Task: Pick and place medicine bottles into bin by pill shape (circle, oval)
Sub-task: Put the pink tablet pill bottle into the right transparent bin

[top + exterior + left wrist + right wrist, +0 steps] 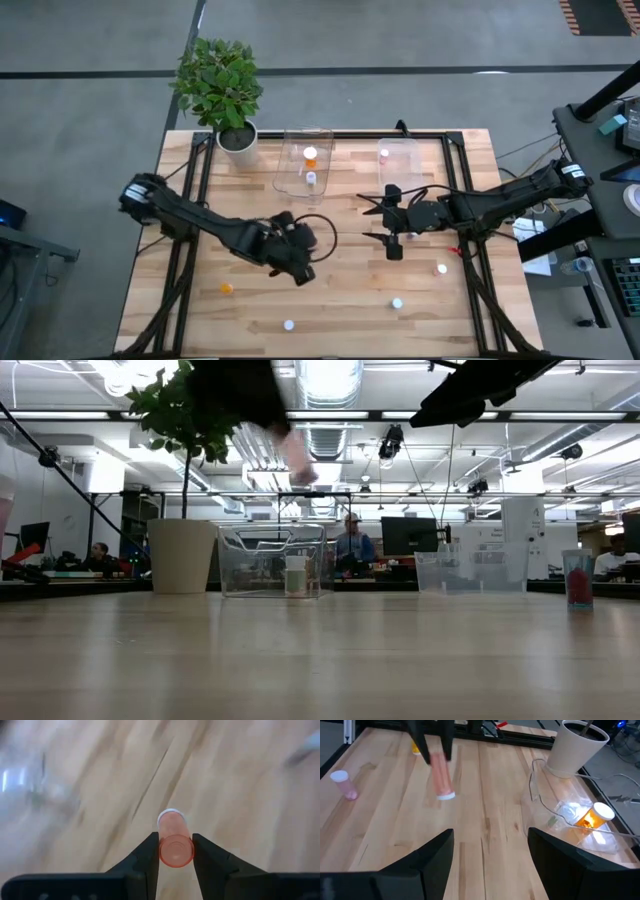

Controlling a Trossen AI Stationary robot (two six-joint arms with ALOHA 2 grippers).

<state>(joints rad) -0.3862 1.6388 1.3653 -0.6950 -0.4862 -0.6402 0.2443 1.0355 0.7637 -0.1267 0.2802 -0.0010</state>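
Fingers [150, 857] of left arm pinch pinkish bottle [175, 840], white cap end jutting forward; bottle contents unreadable; right fingers [440, 852] spread wide, empty

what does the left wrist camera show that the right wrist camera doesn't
Only the left wrist view shows the left gripper from behind, its fingers pressed against both sides of a pinkish bottle. Only the right wrist view shows the open right gripper, a clear tub holding an orange bottle, the white plant pot, and a loose pink bottle on the table. Both show the held bottle above the wooden tabletop.
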